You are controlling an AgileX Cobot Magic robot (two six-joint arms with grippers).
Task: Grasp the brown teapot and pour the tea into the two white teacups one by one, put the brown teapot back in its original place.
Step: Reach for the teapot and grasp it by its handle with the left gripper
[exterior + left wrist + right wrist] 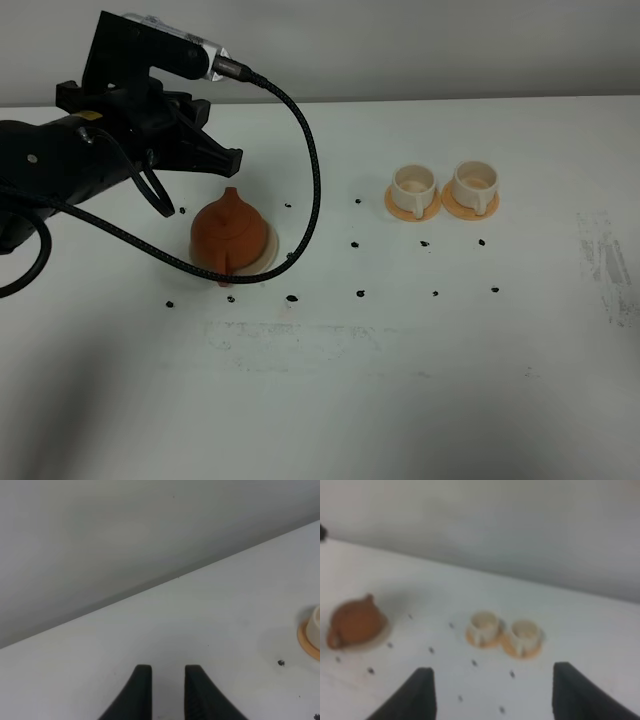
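Left jaws (167, 692): nearly shut, a narrow slit between my two dark fingertips, nothing held; bare white surface (210, 630) ahead of them, its far edge and a grey wall beyond.
Right jaws (492, 692): spread wide, empty; whole scene lies ahead of them, blurred.
Brown teapot (229, 231): below and just ahead of my left jaws in the high view, untouched, sitting on its cream coaster (268, 243); lid on, upright.
Two white teacups (413, 186) (475, 183): side by side, each on an orange saucer (398, 209), well apart from the teapot, off toward my right jaws' side.
Step in hand: my judgement is approach, before any grasp; no tea poured that I can tell.
Next move: left jaws stay shut and still while the right jaws close; which way the handle faces I cannot tell.
Open room: clear stretch between teapot and cups for the carry; black dots mark the surface. Cups nearly touch each other, so the pour needs care.
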